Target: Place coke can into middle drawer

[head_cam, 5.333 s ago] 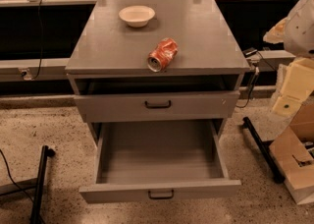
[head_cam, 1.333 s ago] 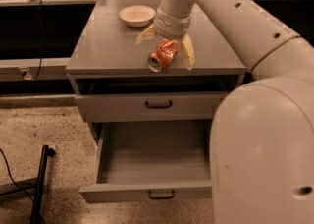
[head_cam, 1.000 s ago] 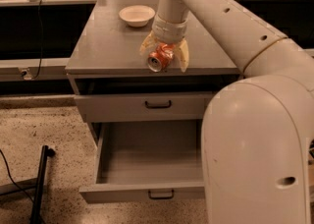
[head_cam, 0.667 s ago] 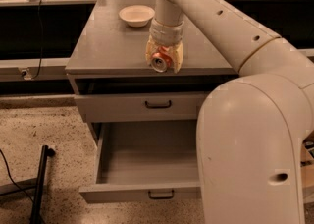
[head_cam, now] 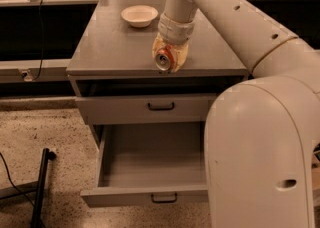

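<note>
The red-orange coke can [head_cam: 164, 60] lies at the front edge of the grey cabinet top [head_cam: 110, 47], its silver end facing me. My gripper [head_cam: 169, 56] comes down from above, with its cream fingers [head_cam: 181, 57] shut on the can from both sides. I cannot tell whether the can is lifted off the top. The middle drawer [head_cam: 145, 159] is pulled out below and shows a deep tray with nothing in it. A black bar handle [head_cam: 164, 198] is on its front. My large white arm hides the drawer's right side.
A cream bowl [head_cam: 139, 15] stands at the back of the cabinet top. A closed drawer with a flat front panel [head_cam: 125, 108] sits above the open one. A black stand leg [head_cam: 41, 184] rests on the speckled floor at the left.
The arm came in over the cabinet from the right. The fingers, spread on either side of the can a second ago, have shut on it. The can has stayed near the front edge.
</note>
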You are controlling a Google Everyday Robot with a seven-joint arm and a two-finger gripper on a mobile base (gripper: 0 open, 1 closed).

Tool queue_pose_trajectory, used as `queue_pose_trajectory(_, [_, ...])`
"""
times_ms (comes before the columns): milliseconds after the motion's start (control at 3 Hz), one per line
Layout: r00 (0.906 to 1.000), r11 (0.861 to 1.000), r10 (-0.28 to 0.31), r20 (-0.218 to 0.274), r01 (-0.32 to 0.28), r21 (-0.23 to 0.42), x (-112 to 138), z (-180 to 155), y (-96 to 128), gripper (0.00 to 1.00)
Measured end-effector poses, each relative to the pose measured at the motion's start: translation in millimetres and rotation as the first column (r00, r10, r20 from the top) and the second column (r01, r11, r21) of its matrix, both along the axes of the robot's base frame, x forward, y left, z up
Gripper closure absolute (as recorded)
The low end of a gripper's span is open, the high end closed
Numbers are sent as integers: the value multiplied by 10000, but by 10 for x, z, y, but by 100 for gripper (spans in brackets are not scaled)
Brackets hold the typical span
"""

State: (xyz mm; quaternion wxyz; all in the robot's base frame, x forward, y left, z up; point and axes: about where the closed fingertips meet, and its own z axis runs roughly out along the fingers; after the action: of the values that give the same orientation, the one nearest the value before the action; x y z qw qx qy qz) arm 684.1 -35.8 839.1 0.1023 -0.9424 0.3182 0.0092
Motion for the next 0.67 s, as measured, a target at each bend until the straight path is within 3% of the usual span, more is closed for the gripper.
queue_pose_trajectory(333, [9856,9839,-1693,-17,1691,572,-157,279,-72,100])
queue_pose_trajectory(667, [9291,9186,-3698,-12,3658,1492,-583,630,-324,100])
